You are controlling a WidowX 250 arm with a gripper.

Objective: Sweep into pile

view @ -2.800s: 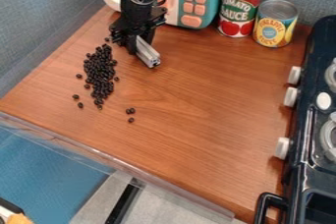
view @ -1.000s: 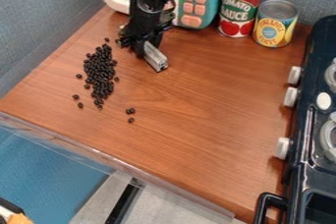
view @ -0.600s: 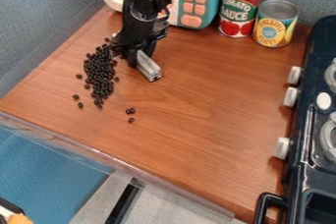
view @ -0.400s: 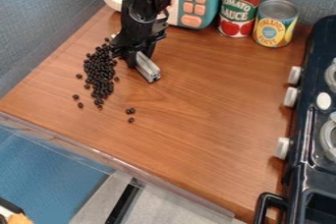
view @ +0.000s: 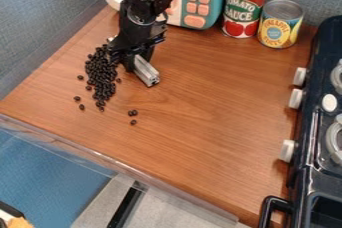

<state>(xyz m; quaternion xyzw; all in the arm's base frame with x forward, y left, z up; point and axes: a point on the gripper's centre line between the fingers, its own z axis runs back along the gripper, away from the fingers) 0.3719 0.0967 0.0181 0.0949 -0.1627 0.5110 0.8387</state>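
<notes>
The gripper (view: 131,61) had its fingers closed around a short metal bar (view: 146,71), just beside the dark beans (view: 101,77). Those lay heaped near the left edge of the counter (view: 200,127), a few strays scattered toward its front edge.

Bright, even light, a pale sheen on the wooden counter (view: 200,122), faint soft shadows
</notes>
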